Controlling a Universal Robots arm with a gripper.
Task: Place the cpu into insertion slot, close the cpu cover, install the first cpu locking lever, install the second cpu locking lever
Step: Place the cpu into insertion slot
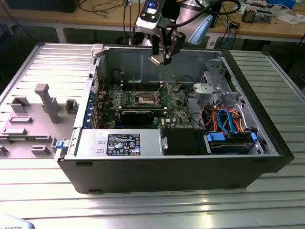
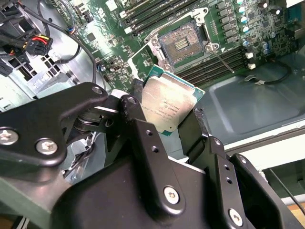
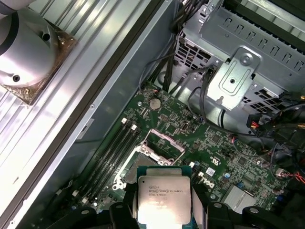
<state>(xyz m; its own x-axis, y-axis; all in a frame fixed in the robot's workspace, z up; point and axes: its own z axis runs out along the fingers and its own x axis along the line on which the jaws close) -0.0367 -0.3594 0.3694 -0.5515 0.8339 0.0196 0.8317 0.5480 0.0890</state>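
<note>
My gripper [image 1: 161, 58] hangs above the open computer case, shut on the cpu [image 1: 156, 60]. In both wrist views the cpu [image 2: 164, 107] [image 3: 163, 199] is a silver-topped square chip with a green rim, clamped by its edges between black fingers [image 2: 138, 121]. Below it on the green motherboard lies the insertion slot [image 1: 145, 99] [image 2: 183, 44] [image 3: 157, 151], uncovered and without a chip. The cpu cover [image 3: 164, 142] appears as a metal frame tipped up at the slot's edge. A thin locking lever [image 2: 222, 60] sticks out beside the slot.
Long black memory slots [image 2: 214, 64] run beside the socket. A black expansion card [image 1: 137, 114] crosses the board. A metal drive cage [image 1: 214, 88] and bundled cables [image 1: 226, 121] fill the exterior view's right. A grey fixture tray [image 1: 35, 114] sits outside the case.
</note>
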